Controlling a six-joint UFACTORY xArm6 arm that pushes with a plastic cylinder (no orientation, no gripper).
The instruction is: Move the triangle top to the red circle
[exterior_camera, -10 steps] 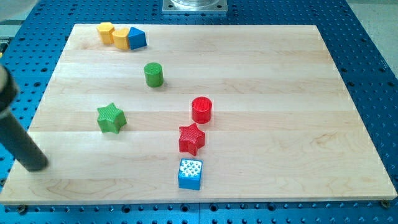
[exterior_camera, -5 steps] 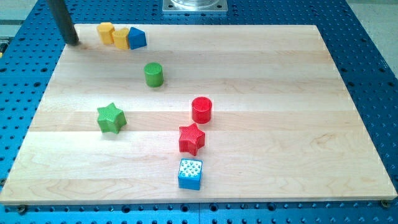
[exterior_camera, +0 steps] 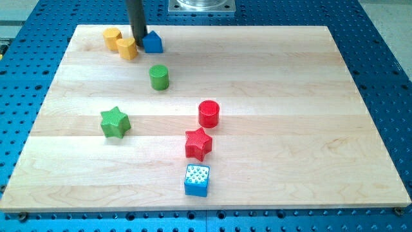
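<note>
**Tip wedged between blue triangle and yellow blocks, push just starting**

No gripper on this rig, so no spread or pinch state to give, just a straight dark rod. My tip [exterior_camera: 140,44] is down on the counter [exterior_camera: 270,77] near the view's top left, touching or just beside the left edge of the blue triangle [exterior_camera: 152,42]. Just to the tip's left sits a yellow block [exterior_camera: 127,48], with a second yellow block [exterior_camera: 112,38] behind it toward the view's top left; shapes look roughly hexagonal, hard to be sure.

Further out: green cylinder [exterior_camera: 159,77] below the triangle, slightly to the view's right. The red circle [exterior_camera: 208,113] stands near the counter's middle, well apart from the triangle, down and to the view's right. Red star [exterior_camera: 198,144] is just below the circle, blue cube [exterior_camera: 197,180] below that. Green star [exterior_camera: 115,122] off at the view's left, out of the way.

Step, as I judge it: contact made, triangle separated from the yellows, travel barely begun. Triangle needs to end above the red circle. Next move likely calls for pushing it toward the view's right and down, passing above and right of the green cylinder so it isn't clipped, then stopping just short of the circle's top side. Pushing from a left edge may spin the triangle; tip may need re-seating behind it.
</note>
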